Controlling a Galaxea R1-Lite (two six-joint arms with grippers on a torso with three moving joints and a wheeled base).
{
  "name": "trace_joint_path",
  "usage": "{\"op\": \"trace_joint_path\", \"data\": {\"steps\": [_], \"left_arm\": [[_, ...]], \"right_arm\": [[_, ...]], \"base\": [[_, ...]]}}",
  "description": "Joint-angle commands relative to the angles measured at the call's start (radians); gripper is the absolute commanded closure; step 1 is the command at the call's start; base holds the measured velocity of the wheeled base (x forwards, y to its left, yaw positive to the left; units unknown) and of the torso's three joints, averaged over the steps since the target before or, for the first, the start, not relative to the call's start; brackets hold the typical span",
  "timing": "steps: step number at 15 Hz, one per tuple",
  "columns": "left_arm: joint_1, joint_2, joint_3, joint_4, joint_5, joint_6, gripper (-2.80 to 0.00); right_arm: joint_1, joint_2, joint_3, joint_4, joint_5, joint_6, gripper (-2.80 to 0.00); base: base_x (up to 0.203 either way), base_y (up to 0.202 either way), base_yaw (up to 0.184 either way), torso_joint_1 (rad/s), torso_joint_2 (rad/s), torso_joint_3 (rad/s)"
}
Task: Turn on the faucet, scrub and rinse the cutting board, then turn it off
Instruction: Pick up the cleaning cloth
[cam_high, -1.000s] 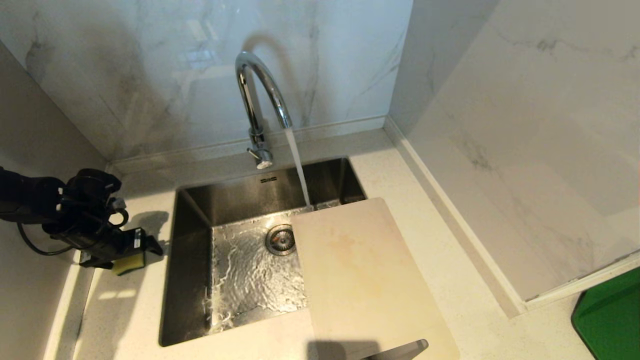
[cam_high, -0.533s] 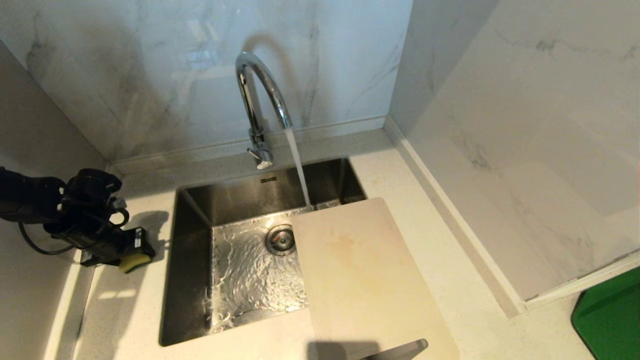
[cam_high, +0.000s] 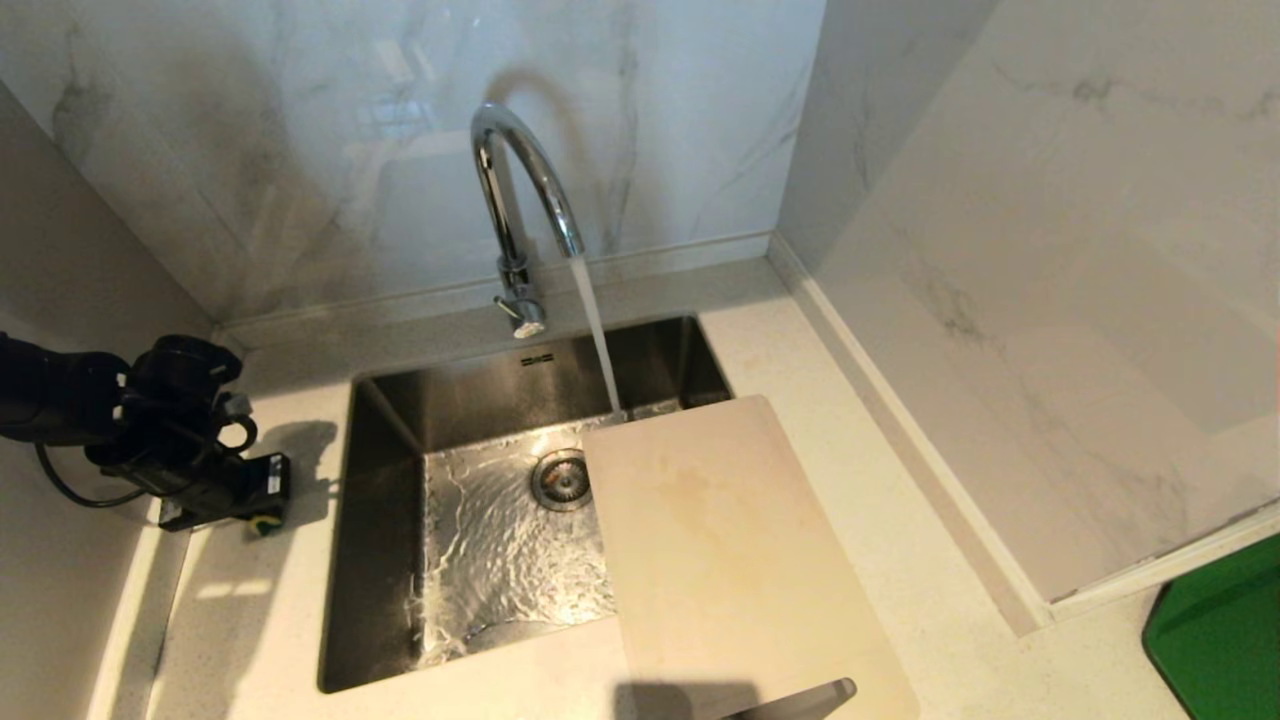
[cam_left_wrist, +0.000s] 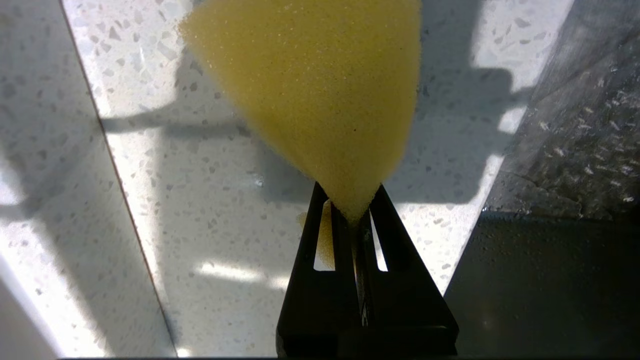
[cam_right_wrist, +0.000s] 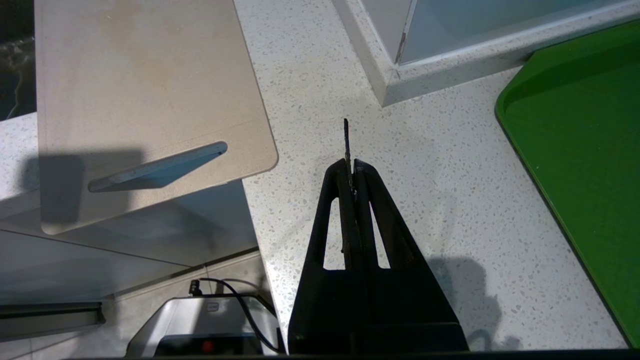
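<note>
Water is discharged from the faucet into the sink, landing just beside the far edge of the cutting board. The board is laid across the sink's right rim and the countertop (slot handle nearest the robot). The left gripper is clamped on a yellow sponge left of the sink. The right gripper is held shut, empty, above the countertop beside a green tray.
</note>
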Motion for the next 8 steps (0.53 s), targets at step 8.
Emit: {"op": "trace_joint_path", "data": {"steps": [8], "left_arm": [[-0.049,-0.364,0.032,0.110,-0.045,0.118,0.00]], "right_arm": [[0.000,-0.001,0.000,0.002,0.000,0.000,0.00]], "base": [[0.000,0.000,0.000,0.000,0.00,0.000]]}}
